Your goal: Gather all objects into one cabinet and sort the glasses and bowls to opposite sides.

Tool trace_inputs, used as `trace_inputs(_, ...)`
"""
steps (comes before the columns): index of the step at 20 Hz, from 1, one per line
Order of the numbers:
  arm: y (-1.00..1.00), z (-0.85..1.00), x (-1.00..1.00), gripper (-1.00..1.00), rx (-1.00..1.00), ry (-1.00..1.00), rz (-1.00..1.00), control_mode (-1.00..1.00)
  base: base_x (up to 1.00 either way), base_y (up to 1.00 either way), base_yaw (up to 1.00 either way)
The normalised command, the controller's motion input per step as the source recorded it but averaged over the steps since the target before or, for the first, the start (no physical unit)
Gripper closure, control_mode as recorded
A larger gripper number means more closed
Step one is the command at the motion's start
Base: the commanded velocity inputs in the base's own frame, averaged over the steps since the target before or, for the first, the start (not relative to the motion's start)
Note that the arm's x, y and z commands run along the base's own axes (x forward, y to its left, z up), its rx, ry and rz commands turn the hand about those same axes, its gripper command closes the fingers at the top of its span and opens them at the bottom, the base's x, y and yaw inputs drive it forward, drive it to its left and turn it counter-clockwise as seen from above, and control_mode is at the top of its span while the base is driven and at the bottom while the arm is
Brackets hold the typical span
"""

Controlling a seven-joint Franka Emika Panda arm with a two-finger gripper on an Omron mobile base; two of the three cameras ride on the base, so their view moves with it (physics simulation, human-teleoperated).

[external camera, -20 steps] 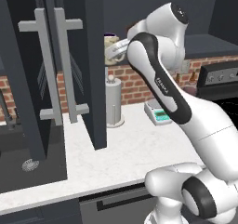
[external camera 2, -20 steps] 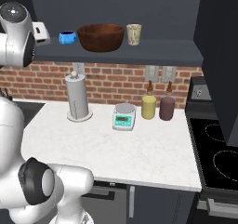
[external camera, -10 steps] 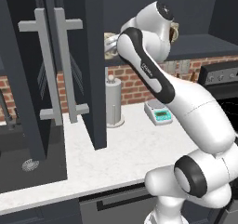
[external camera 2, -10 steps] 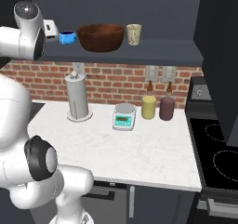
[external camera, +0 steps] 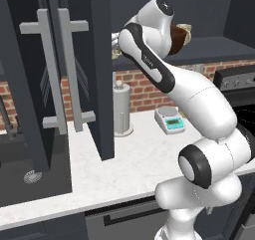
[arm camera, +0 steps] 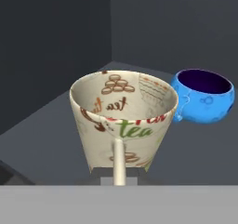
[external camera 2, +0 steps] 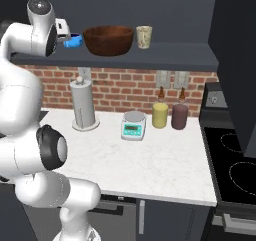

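My gripper (external camera 2: pixel 63 30) is up at the left end of the open dark cabinet's shelf (external camera 2: pixel 165 55), shut on a cream cup printed with "tea" (arm camera: pixel 123 121). The cup hides the fingertips in the hand view. The small blue bowl (arm camera: pixel 203 102) sits just beyond it, also seen on the shelf (external camera 2: pixel 74 41) beside the hand. The wide brown wooden bowl (external camera 2: pixel 108 39) stands mid-shelf, with another pale cream cup (external camera 2: pixel 144 36) to its right. From the left, the gripper (external camera: pixel 116 45) is partly behind the open cabinet door (external camera: pixel 102 84).
On the white counter below stand a grey paper-towel cylinder (external camera 2: pixel 83 105), a small scale (external camera 2: pixel 133 125), a yellow bottle (external camera 2: pixel 160 115) and a dark bottle (external camera 2: pixel 179 116). A black stove (external camera 2: pixel 235 160) lies to the right. Bar handles (external camera: pixel 55 69) jut from the doors.
The arm has swung the hand and the held cup further into the cabinet, closer to the blue bowl. The things on the shelf have not moved.
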Motion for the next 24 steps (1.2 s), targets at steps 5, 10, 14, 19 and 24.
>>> trace_inputs(5, 0.19, 0.0, 0.32, 1.0, 0.0, 0.01, -0.01, -1.0, 0.0, 0.0, 0.0)
trace_inputs(10, 0.23, 0.0, 0.24, 1.0, 0.0, 0.0, 0.0, -1.0, 0.0, 0.0, 0.0)
trace_inputs(14, 0.2, -0.02, 0.28, 1.0, 0.0, 0.0, 0.0, -1.0, 0.0, 0.0, 0.0)
trace_inputs(19, 0.16, -0.13, 0.15, 1.0, 0.0, 0.0, 0.0, -1.0, 0.0, 0.0, 0.0)
trace_inputs(24, 0.09, -0.19, 0.06, 1.0, 0.0, 0.0, 0.0, -1.0, 0.0, 0.0, 0.0)
